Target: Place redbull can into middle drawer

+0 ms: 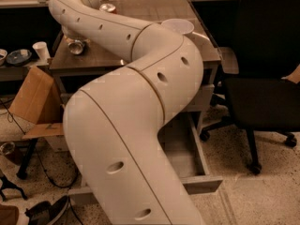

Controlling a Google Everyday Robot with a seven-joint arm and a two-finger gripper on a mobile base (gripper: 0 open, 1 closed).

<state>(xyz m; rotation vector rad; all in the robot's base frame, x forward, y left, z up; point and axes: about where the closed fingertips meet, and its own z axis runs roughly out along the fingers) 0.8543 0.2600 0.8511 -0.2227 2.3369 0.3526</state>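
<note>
The gripper [71, 35] sat at the upper left of the frame, low over the desk [159, 11] and at the redbull can [76, 46]. The can appeared on its side near the desk's left edge. The arm hid the claw, so its opening and any hold could not be told.

The middle drawer [202, 183] stood pulled out at lower centre, judged ready to receive the can. The arm covered much of its interior. A chair [267, 55] crowded the right side.
</note>
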